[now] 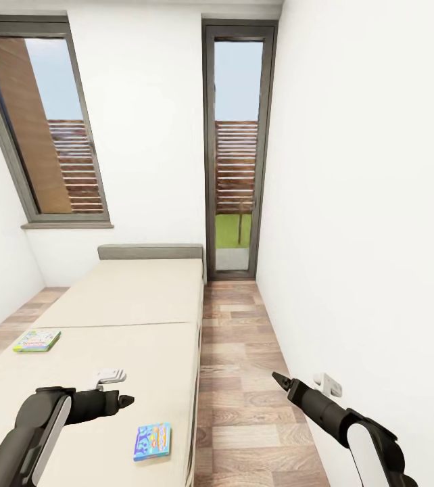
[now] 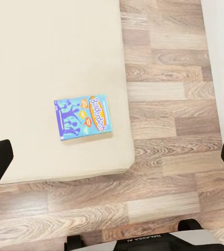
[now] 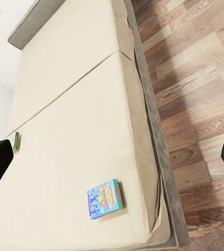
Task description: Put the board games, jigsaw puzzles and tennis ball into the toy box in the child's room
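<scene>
Near the bed (image 1: 75, 318) edge: blue board game (image 1: 153, 441), long axis crosswise, just below left gripper (image 1: 128, 400). Closer than right gripper (image 1: 278, 379). Both jaws spread wide, empty.

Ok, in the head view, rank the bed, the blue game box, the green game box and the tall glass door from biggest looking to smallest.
1. bed
2. tall glass door
3. blue game box: it lies nearer the camera and looks bigger than the green one
4. green game box

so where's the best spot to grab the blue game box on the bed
The blue game box lies flat near the bed's floor-side edge. Probably bring the open left tool down from above and pinch across its two long edges; it is too thin and flush for a side approach.
</scene>
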You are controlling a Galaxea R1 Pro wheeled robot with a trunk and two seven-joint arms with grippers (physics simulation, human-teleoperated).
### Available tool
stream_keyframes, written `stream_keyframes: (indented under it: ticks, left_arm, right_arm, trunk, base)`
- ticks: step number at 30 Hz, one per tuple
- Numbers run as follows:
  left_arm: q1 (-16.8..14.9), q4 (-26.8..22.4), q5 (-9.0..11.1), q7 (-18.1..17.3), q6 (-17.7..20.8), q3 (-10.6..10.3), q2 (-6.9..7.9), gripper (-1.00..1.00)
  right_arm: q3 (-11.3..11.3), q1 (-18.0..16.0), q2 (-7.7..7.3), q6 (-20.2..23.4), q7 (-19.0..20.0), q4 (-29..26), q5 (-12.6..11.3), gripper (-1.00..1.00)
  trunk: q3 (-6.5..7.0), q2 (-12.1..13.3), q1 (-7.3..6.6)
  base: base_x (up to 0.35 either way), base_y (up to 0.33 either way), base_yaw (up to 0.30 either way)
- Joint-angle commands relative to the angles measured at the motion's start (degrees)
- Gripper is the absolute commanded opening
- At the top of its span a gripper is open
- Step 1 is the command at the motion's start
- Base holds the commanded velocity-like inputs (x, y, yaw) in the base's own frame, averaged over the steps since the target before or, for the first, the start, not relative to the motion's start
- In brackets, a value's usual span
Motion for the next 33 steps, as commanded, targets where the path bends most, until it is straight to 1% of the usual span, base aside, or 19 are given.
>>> stream_keyframes:
  ticks: [1, 13, 20, 24, 30, 33]
  left_arm:
    - [0.0, 0.0, 0.0, -0.1, 0.3, 0.1, 0.0, 1.0]
    - [0.0, 0.7, -0.3, 0.4, 0.0, 0.0, -0.2, 1.0]
    - [-0.1, 1.8, -0.3, 0.7, -0.2, 0.0, -0.16, 1.0]
    - [-0.8, 4.2, -0.3, 0.8, -1.1, 0.0, -0.21, 1.0]
    - [-3.9, 10.4, -0.1, 0.8, -3.8, 0.0, -0.18, 1.0]
    - [-5.1, 12.6, -0.1, 0.7, -4.8, 0.0, -0.06, 1.0]
  right_arm:
    - [-0.2, 0.0, 0.07, 0.4, 0.4, 0.0, 0.3, 1.0]
    - [-0.1, -0.1, 0.1, 0.4, 0.1, 0.3, 0.2, 1.0]
    - [0.0, -0.9, 0.14, 0.4, -1.3, 2.1, 0.2, 1.0]
    - [0.4, -2.4, 0.15, 0.5, -2.9, 4.1, 0.2, 1.0]
    - [1.3, -3.8, 0.15, 0.5, -5.5, 7.0, 0.4, 1.0]
    - [1.5, -4.1, 0.15, 0.6, -6.2, 7.6, 0.4, 1.0]
  trunk:
    - [-0.03, 0.0, 0.02]
    - [-0.03, 0.0, 0.02]
    - [-0.03, 0.0, 0.02]
    - [-0.03, 0.0, 0.02]
    - [-0.03, 0.0, 0.02]
    - [-0.03, 0.0, 0.02]
  base:
    - [0.0, 0.0, 0.0]
    - [0.0, 0.0, 0.0]
    - [0.0, 0.0, 0.0]
    - [0.0, 0.0, 0.0]
    - [0.0, 0.0, 0.0]
    - [0.0, 0.0, 0.0]
